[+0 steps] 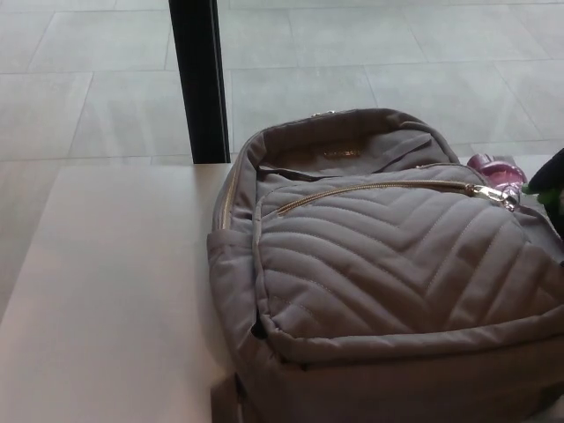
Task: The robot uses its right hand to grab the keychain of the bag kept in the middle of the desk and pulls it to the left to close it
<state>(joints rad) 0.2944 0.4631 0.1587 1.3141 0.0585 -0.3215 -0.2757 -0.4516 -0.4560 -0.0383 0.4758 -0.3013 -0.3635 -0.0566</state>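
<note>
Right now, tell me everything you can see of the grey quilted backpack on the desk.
The grey quilted fabric backpack lies flat on the white desk, front up, its bottom cut off by the picture's lower edge. Chevron stitching covers the front pocket. A gold zip curves along the pocket's top, its metal pull at the right end. A black robot hand is close beside the pull; contact is unclear.
</note>
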